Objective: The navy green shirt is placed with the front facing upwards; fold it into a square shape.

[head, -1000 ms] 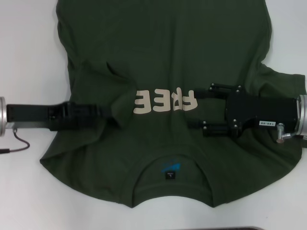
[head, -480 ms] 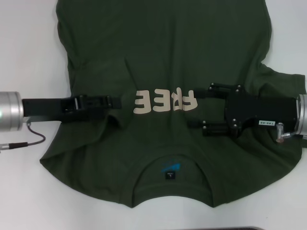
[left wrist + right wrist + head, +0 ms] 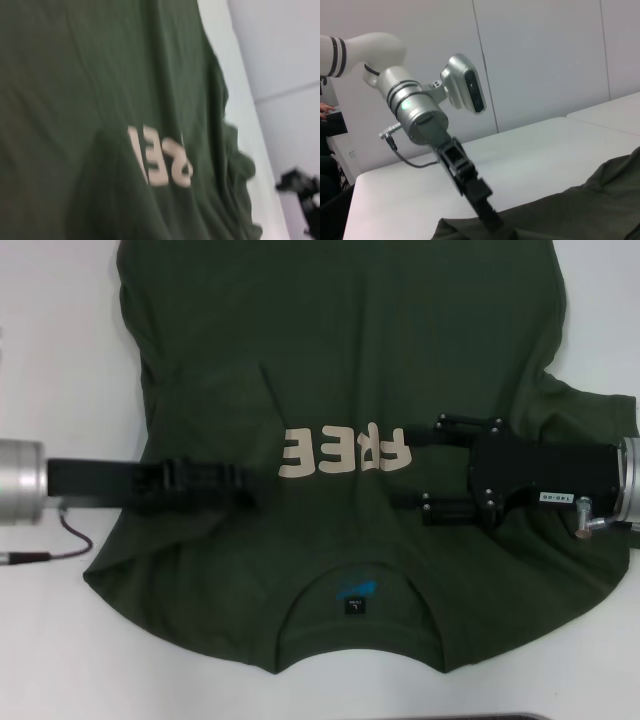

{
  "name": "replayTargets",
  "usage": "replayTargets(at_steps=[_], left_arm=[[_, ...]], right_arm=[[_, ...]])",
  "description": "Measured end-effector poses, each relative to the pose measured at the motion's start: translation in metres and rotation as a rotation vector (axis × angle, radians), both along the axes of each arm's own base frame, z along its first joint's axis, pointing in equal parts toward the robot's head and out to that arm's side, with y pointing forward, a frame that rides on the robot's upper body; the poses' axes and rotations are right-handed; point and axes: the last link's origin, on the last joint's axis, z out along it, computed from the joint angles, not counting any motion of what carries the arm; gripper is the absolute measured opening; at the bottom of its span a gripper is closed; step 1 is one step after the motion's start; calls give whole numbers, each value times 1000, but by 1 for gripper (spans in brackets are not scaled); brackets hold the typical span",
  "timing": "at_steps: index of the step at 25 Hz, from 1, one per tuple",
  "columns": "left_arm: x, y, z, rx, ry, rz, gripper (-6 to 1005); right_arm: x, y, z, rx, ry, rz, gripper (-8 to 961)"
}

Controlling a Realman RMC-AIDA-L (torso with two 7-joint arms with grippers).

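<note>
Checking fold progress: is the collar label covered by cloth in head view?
No, the teal-and-black label shows openly inside the collar of the navy green shirt.

My left gripper (image 3: pixel 262 485) reaches in from the left, arm level, its black fingers drawn close together and pointing toward my right side. My right gripper (image 3: pixel 415 468) comes in from the opposite side, fingers (image 3: pixel 455 424) spread well apart and pointing left, its silver wrist at the frame's edge.

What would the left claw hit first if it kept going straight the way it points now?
Probably the cream block lettering on the dark olive-green cotton shirt; the left claw points across the chest towards it, though its height above the cloth is unclear.
</note>
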Motion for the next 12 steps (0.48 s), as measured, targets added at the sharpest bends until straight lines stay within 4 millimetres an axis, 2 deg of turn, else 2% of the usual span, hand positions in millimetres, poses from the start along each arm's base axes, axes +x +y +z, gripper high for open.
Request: replayTargets(at_steps=[5, 12], left_arm=[[4, -4, 6, -9, -31, -9, 842], [5, -10, -9, -62, -38, 4, 843]], right_arm=[[1, -1, 0, 1, 1, -4, 824], [1, 0, 0, 3, 0, -3, 824]])
